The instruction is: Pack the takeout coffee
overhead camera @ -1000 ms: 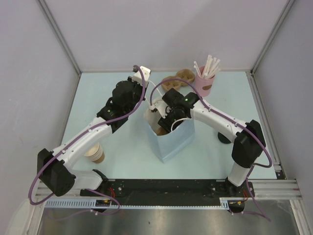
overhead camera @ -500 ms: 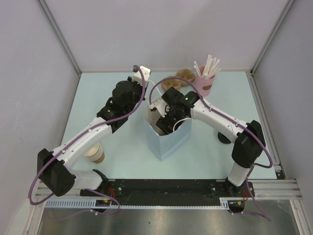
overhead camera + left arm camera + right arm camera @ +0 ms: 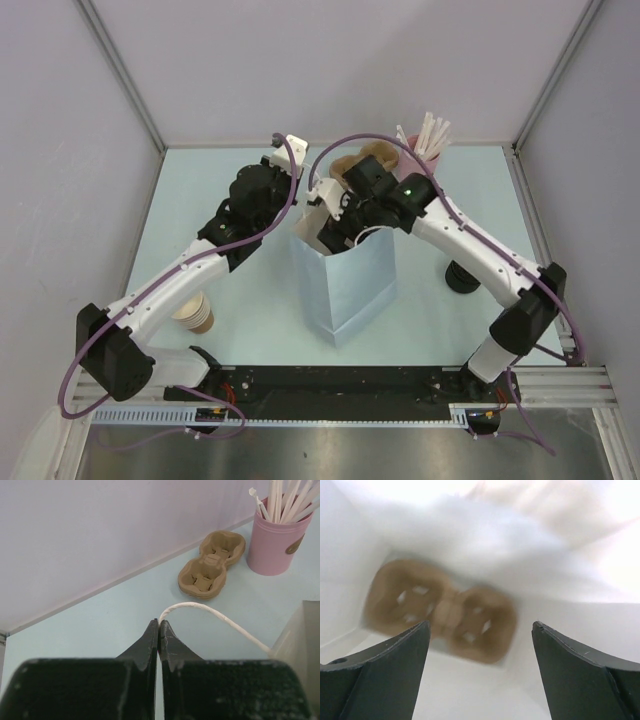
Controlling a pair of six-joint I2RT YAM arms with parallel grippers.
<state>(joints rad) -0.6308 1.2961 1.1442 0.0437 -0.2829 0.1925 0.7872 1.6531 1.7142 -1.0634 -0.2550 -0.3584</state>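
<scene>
While R gripper [image 3: 481, 625] hangs over bag mouth, best lift straight up, clear of walls & handles, then go for coffee; L to hold mouth open. R jaws spread wide, empty, touching nothing. Below them: brown cup carrier [image 3: 440, 610] flat on bag floor, blurred. L gripper [image 3: 159, 630] clenched on white cord handle [image 3: 210, 611]. Pale blue paper bag [image 3: 350, 290] upright mid-table. Stack of dark round lids on table beside R arm, outside bag.

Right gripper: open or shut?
Open. In the right wrist view the right gripper has its fingers wide apart, nothing between them, above a cup carrier inside the bag.
</scene>
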